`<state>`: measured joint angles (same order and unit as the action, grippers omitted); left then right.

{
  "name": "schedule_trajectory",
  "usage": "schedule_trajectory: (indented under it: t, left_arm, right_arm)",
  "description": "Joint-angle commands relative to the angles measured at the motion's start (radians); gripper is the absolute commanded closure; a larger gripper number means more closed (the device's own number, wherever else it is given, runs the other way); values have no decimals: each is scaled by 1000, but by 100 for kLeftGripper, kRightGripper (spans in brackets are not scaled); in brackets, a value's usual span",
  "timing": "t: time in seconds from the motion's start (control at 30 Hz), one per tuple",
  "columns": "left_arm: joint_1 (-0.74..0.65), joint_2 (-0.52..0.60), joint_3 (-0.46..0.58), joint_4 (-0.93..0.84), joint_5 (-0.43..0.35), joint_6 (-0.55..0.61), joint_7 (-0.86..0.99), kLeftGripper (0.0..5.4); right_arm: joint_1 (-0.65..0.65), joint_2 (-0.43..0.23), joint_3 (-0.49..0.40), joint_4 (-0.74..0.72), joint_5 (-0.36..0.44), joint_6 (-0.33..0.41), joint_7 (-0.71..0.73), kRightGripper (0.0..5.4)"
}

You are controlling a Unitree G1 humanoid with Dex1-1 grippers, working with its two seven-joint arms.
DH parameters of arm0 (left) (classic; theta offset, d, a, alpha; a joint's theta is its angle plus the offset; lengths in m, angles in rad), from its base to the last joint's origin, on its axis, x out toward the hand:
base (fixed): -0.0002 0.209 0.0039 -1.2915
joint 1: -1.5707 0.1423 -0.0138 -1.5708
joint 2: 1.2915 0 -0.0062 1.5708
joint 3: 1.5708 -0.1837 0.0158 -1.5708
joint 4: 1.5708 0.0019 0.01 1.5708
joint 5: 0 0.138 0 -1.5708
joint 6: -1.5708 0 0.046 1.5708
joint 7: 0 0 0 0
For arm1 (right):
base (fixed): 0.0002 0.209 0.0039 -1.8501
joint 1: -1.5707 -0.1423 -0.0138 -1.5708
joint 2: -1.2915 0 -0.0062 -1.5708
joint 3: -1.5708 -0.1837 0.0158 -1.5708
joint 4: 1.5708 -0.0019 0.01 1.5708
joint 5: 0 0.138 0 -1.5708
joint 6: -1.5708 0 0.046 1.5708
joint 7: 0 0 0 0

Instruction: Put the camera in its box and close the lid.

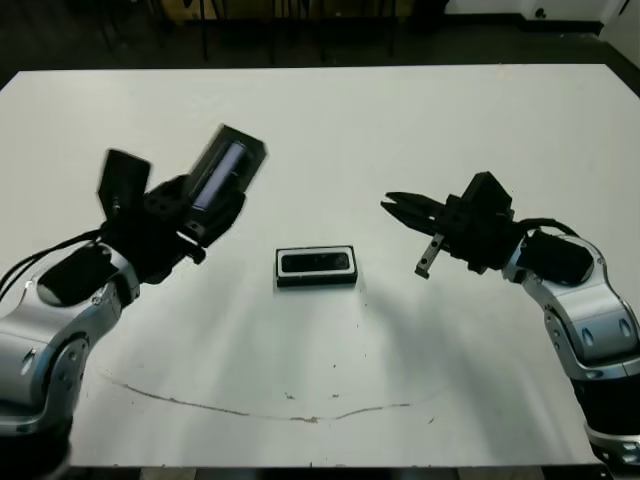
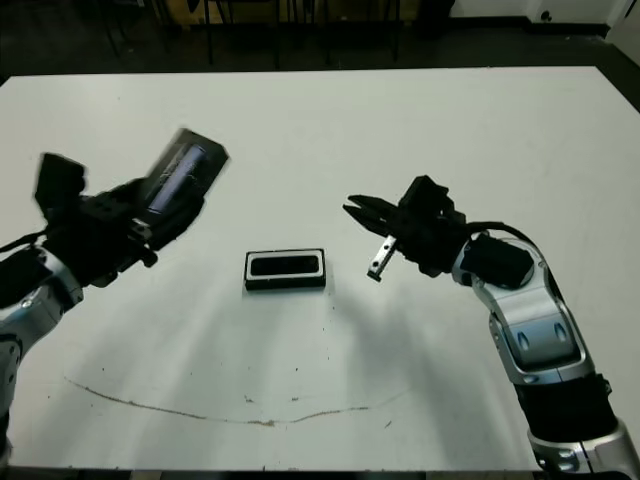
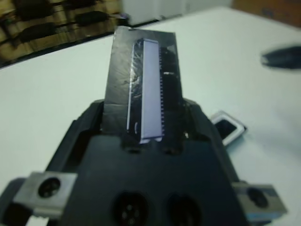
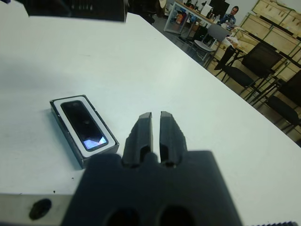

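- At mid-counter [image 1: 400, 130] sits the box [image 1: 316, 267], the camera [image 1: 317, 262] already seated in its white lining.
- Your left end effector [image 1: 190, 215] grips the lid [image 1: 226, 168] by one short end, raised and tilted, well left of the box.
- Your right end effector [image 1: 410, 210] is empty, fingers nearly together.
- Judged light, stiff and glossy-slick: keep the end grip and lower the lid square.

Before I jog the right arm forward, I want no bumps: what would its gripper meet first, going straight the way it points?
Probably the left gripper or the lid it holds: the right gripper, jaws shut, aims past the box holding the camera, over bare white table. Depth is unclear, though.
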<state>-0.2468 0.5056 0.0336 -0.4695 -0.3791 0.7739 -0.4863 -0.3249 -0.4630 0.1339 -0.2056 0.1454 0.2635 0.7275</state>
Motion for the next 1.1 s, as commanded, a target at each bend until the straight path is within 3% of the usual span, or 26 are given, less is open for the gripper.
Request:
schedule_trajectory:
  t: [0.03,0.1,0.23,0.3,0.53,0.8,1.1]
  left_arm:
    - [-54,67,-69,157,40,-103,-134,259]
    - [-101,82,-109,274,69,-179,-212,259]
    - [-202,89,-187,520,143,-342,-353,259]
    - [-249,81,-218,632,174,-407,-416,259]
    - [-363,46,-285,868,240,-496,-562,260]
    - [-398,-5,-256,999,202,-521,-697,260]
    - [-386,-46,-158,1041,99,-504,-777,260]
  right_arm:
    - [15,-14,-5,15,-19,-6,-15,540]
    - [13,-8,-19,25,-4,13,-24,540]
    - [-4,-1,-51,95,18,-38,-17,540]
    - [-17,-4,-67,108,27,-18,-23,540]
    - [-37,-8,-98,147,37,-37,-17,540]
    - [-46,-11,-103,188,49,-44,-3,540]
    - [-61,-8,-97,213,43,-42,4,540]
